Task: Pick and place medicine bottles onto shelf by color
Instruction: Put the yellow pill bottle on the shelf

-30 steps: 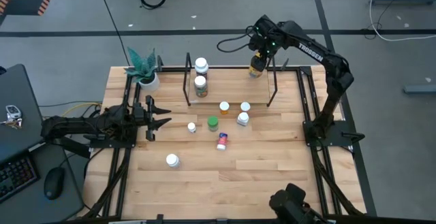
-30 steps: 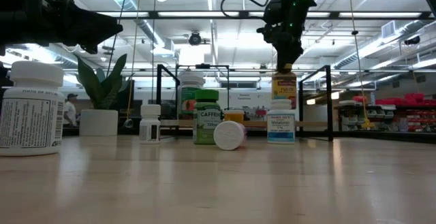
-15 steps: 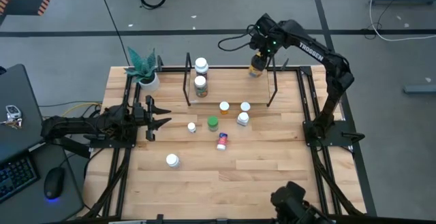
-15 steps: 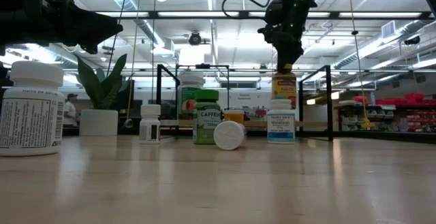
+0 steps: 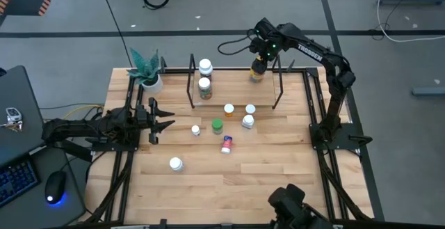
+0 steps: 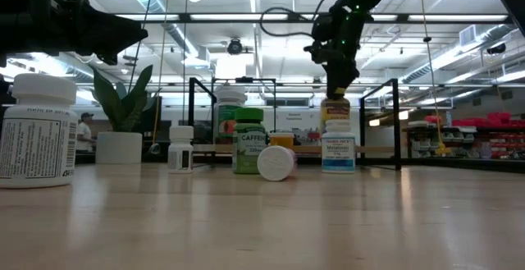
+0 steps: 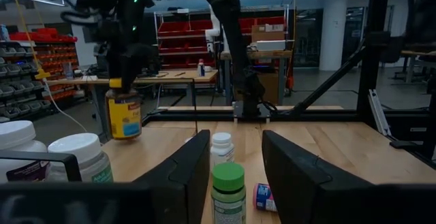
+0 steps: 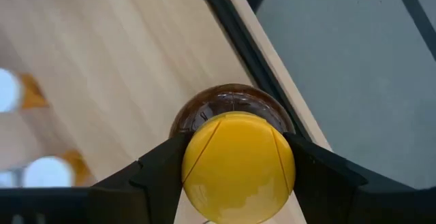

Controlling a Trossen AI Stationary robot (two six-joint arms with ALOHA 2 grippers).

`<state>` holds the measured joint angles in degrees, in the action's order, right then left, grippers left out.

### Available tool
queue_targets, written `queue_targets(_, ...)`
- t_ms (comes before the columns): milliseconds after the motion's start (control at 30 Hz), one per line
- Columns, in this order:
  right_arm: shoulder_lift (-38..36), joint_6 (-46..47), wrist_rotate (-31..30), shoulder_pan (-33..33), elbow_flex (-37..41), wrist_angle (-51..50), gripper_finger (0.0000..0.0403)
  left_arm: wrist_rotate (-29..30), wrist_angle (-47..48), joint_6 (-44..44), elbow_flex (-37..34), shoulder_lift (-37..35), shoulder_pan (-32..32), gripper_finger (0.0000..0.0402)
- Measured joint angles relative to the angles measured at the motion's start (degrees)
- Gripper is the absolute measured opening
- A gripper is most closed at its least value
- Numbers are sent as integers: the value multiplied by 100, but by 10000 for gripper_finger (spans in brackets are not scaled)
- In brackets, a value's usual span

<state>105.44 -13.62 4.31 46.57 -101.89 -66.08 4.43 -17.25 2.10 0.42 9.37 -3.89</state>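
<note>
The right gripper (image 8: 238, 166), at the counter's (image 5: 208, 187) one o'clock, clamps the amber bottle's (image 5: 256, 71) yellow cap (image 8: 238, 163), seen from both wrists; the left gripper (image 5: 161, 115) rests open at nine.

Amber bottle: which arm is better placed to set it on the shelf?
Right. The right gripper already clamps the amber bottle by its yellow cap above the shelf. The left gripper waits open, apart from it.

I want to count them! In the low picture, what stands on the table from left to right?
Big white bottle, plant pot, small white bottle, green bottle, bottle lying on its side with an orange bottle behind it, blue-labelled bottle.
</note>
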Motion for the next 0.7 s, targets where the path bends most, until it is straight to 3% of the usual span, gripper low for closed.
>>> queue_targets(233,42,101,-339,65,9,-95,242,0,0,-1,-1,0,0,148)
queue_targets(700,40,92,-277,131,2,-274,273,0,1,-1,-1,0,1,140)
